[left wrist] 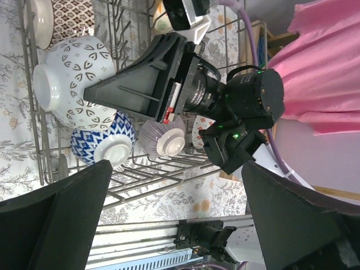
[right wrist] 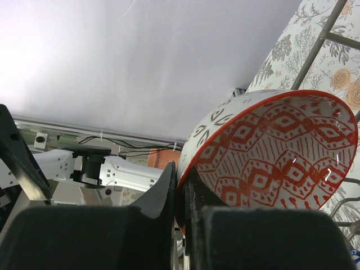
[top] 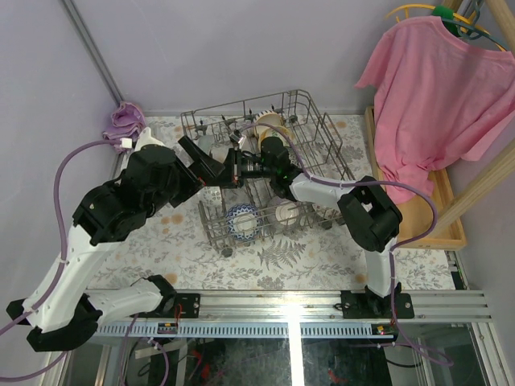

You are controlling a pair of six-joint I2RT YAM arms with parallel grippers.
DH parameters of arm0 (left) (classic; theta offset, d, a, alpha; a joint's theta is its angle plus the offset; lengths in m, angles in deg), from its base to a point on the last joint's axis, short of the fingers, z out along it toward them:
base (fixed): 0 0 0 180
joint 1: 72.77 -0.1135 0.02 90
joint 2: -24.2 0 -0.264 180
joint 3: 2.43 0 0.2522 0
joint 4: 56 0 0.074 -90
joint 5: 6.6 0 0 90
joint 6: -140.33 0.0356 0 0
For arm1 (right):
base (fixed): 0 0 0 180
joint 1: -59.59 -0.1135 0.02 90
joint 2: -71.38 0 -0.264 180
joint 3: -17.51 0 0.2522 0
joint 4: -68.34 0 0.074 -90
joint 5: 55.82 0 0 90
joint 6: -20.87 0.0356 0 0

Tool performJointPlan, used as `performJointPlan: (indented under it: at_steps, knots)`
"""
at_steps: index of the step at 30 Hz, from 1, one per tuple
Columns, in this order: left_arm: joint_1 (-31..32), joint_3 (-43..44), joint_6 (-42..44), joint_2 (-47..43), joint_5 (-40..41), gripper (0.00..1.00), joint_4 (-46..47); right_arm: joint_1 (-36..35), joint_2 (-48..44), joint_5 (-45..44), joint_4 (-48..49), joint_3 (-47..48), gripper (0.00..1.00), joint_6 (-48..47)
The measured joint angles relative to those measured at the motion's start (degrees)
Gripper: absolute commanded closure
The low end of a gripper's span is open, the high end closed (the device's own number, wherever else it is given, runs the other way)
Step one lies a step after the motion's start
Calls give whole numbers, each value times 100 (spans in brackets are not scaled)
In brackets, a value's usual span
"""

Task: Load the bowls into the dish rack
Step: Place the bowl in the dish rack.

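Note:
The grey wire dish rack (top: 322, 145) stands mid-table. My right gripper (top: 238, 166) reaches over its left side and is shut on the rim of a bowl (right wrist: 270, 152) that is red-patterned inside and white with dark petals outside (left wrist: 79, 84); its pads pinch the rim (right wrist: 183, 185). The bowl hangs tilted over the rack. A blue bowl (left wrist: 104, 143) (top: 241, 219) and a ribbed grey bowl (left wrist: 163, 135) stand on edge in the rack's near row. A cream bowl (top: 269, 121) sits at the back. My left gripper (top: 201, 165) is wide open and empty (left wrist: 174, 219), just left of the right gripper.
A pink shirt (top: 434, 88) hangs at the right above a wooden tray (top: 430, 221). A purple cloth (top: 125, 119) lies at the far left corner. The metal mounting rail (top: 282, 305) runs along the near edge. The flowered tablecloth (top: 161, 233) covers the table.

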Motion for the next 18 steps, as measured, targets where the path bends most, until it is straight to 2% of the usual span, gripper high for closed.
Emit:
performJointPlan:
  at_steps: [18]
  knots:
    - [0, -195, 7, 155, -11, 0, 20, -28, -111, 197, 208, -254, 100, -212]
